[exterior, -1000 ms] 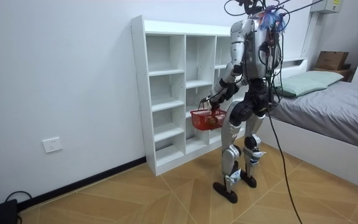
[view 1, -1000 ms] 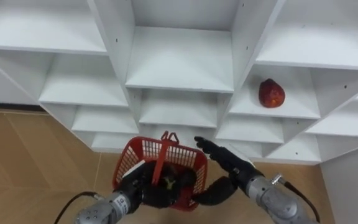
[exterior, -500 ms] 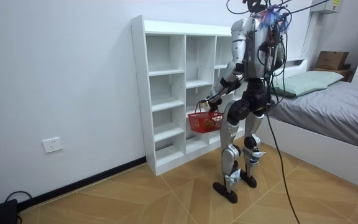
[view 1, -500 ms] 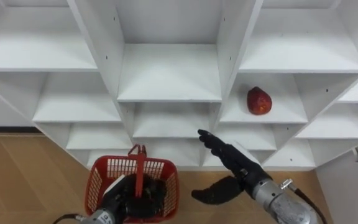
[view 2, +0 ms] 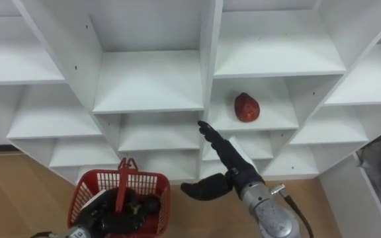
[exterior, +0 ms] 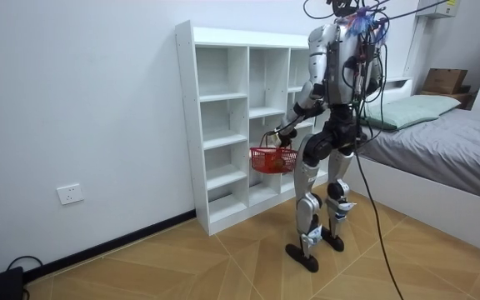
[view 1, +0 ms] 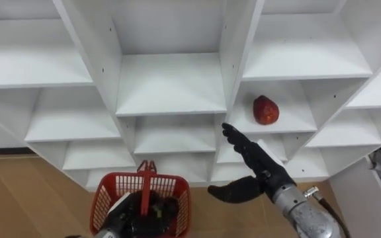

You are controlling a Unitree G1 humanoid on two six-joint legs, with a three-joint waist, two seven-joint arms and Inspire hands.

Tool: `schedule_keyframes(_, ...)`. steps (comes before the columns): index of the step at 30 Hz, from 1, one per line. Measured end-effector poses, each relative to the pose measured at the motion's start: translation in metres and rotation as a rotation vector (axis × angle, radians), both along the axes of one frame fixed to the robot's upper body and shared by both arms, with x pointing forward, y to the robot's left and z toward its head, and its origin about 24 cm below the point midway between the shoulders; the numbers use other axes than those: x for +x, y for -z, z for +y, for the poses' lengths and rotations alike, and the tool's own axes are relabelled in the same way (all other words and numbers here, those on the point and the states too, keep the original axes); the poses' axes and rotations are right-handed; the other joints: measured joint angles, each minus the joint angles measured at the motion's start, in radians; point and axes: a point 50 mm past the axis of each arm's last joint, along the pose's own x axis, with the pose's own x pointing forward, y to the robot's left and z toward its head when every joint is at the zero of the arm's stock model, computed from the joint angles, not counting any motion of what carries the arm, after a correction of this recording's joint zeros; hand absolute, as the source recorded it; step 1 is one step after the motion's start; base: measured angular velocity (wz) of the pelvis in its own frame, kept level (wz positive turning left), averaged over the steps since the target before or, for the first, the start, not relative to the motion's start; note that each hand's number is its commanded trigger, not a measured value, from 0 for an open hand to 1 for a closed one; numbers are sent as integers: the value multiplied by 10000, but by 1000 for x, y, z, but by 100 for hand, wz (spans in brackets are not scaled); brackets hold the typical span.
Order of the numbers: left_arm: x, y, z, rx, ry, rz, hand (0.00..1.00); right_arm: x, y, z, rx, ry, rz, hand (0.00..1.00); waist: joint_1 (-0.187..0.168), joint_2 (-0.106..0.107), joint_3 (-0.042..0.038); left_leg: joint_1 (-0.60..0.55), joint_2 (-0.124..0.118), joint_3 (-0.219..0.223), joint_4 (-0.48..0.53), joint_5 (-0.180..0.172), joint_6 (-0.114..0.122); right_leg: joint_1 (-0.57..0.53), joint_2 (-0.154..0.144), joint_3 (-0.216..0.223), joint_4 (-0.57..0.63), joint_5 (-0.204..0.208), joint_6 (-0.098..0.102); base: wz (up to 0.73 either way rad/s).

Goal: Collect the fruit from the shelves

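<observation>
While red fruit (view 1: 265,110) lies on shelf in closet's (view 1: 170,82) right column, right hand (view 1: 256,168) is held just below it, fingers straight, thumb spread wide: readied for reach, by judgement. Basket (view 1: 102,201) is hung low from left hand (view 1: 126,213), curled on handle, clear of shelves.

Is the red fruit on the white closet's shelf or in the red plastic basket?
On the shelf: the red fruit lies in a compartment, apart from the open right hand.
</observation>
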Motion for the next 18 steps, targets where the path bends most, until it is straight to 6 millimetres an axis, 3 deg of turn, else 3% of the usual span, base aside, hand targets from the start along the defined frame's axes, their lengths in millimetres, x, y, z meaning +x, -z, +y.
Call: schedule_keyframes(18, -7, -5, 2, -237, -243, -237, 100, -3, -8, -14, 174, 1829, -761, 0, -93, 22, -53, 581, 23, 138, -93, -120, -23, 375, 48, 137, -11, -56, 10, -3)
